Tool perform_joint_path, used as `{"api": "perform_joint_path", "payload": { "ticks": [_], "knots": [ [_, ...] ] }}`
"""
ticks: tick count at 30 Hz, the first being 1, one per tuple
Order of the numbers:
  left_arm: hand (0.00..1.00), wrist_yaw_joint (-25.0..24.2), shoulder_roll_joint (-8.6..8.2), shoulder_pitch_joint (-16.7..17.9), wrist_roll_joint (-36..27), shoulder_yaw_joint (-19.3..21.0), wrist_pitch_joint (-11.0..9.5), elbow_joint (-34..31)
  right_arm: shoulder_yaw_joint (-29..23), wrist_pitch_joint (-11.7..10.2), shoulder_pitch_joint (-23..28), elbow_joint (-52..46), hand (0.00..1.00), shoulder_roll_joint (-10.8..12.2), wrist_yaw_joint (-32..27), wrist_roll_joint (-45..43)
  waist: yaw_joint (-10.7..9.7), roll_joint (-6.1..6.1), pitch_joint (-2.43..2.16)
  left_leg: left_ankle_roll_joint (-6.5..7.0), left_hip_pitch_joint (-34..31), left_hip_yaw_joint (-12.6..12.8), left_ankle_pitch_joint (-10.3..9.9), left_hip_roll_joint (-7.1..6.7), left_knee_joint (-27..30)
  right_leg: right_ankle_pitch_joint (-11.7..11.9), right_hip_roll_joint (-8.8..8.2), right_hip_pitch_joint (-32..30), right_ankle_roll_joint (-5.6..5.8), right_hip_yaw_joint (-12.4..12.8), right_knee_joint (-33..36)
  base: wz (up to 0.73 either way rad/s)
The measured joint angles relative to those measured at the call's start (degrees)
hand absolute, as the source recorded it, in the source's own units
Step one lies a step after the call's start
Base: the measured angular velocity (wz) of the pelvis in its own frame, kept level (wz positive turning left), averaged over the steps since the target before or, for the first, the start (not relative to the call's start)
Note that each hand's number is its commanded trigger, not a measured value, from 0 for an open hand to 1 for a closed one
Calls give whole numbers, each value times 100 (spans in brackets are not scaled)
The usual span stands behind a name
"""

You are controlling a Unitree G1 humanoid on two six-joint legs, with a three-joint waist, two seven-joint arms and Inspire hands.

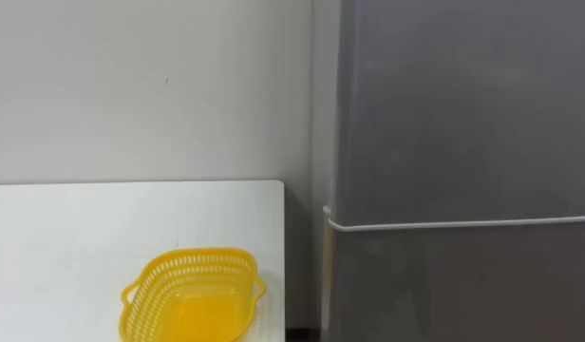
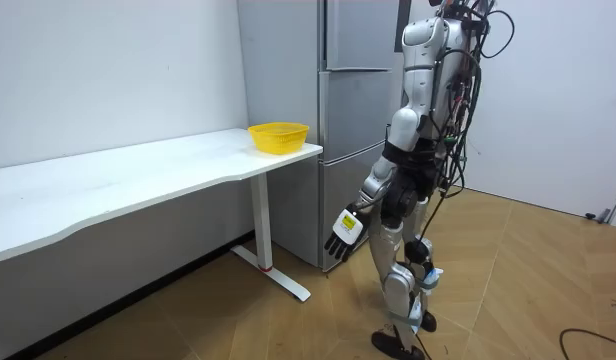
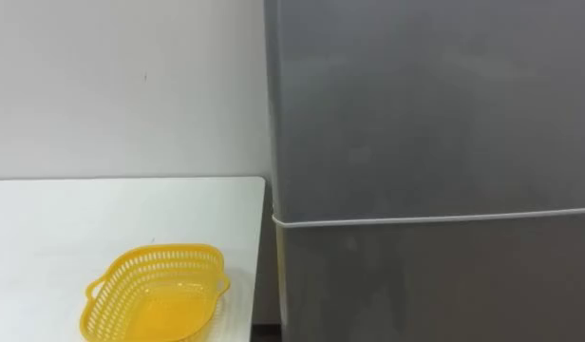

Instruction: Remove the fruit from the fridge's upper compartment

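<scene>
Yellow basket [image 1: 191,296] sits empty on the white table [image 1: 65,247], left of the fridge [image 1: 444,285]. Its upper door [image 1: 463,104] is shut, so the thing to fetch is hidden inside. My left hand [image 2: 343,232] hangs open and empty. I judge this is the approach step; next I must pull this door.

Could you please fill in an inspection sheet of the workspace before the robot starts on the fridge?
Surface: white table, carrying one basket near the end next to the fridge.
Job's things: fridge, grey; upper door shut, lower door shut.
Clutter: yellow basket on the table, nothing visible in it; otherwise nothing seen.
Hands: left hand hangs beside the thigh, fingers relaxed, holding nothing.
Cables: a black one on the floor, apart from the robot's own.
Surroundings: robot stands upright facing the fridge, table on its left; white wall behind the table, wooden floor.
</scene>
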Motion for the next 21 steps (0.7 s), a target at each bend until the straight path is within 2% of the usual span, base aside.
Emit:
{"api": "perform_joint_path", "payload": {
  "ticks": [3, 4, 9, 21],
  "knots": [
    [0, 0, 1, 10, -1, 7, -5, -2, -5, 3, 16, 4, 0, 2, 13, 59, -7, -1, 4, 0, 2, 7, 0, -2, 2, 0, -1, -5, 0, 17, -5, 0],
    [0, 0, 3, 12, 0, 7, -6, -3, -15, 3, 10, 18, 0, 1, 45, 42, -16, -35, 26, 0, 2, 15, 0, -3, 4, 0, -4, -6, 0, 10, -6, 0],
    [0, 35, 15, 29, -19, -6, 27, -31, -15, 36, 8, 35, 0, -6, -3, -78, -40, -45, 33, 0, -8, 18, 0, 1, -9, 0, -6, -17, 1, -6, -3, 0],
    [0, 42, 16, 39, -107, 125, 268, -78, -241, 352, 26, 32, 0, 5, -193, -22, -50, -64, 35, 0, 15, 12, 0, 0, 3, 0, -10, 10, 1, -35, -2, 0]
  ]
}}
